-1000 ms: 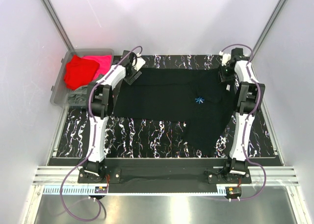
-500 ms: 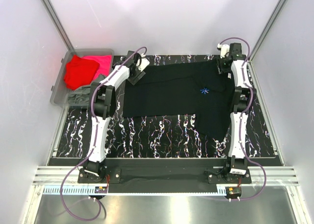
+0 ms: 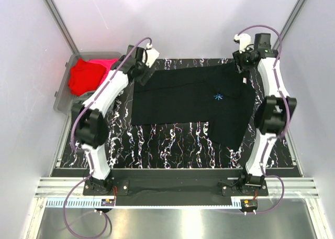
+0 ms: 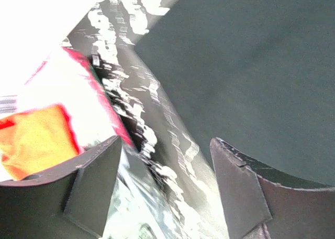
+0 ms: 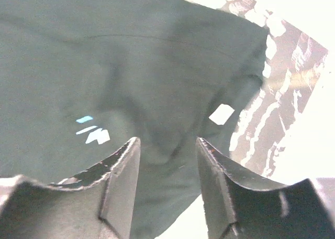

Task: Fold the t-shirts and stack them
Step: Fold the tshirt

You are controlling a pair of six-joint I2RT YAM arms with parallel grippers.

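Note:
The black t-shirt point(image 3: 188, 100) lies spread flat on the marbled table, its blue starburst print point(image 3: 218, 96) facing up. My left gripper point(image 3: 145, 75) hovers over the shirt's far left corner, open and empty; in the left wrist view point(image 4: 166, 142) bare table shows between the fingers and the shirt point(image 4: 251, 66) lies to the right. My right gripper point(image 3: 245, 65) hovers over the far right corner, open; in the right wrist view point(image 5: 167, 140) the shirt point(image 5: 131, 66) lies below the fingers, with a white tag point(image 5: 221, 113). Red point(image 3: 82, 76), magenta-pink point(image 3: 109, 65) and grey-green point(image 3: 78, 101) t-shirts lie in a bin.
A clear plastic bin point(image 3: 61, 95) stands at the table's far left edge, holding the other shirts. White walls with metal posts enclose the table on three sides. The black marbled table point(image 3: 157, 144) shows in front of the shirt.
The black shirt was pulled by the arms and flattened. Both grippers have since let go of its far corners and risen above it.

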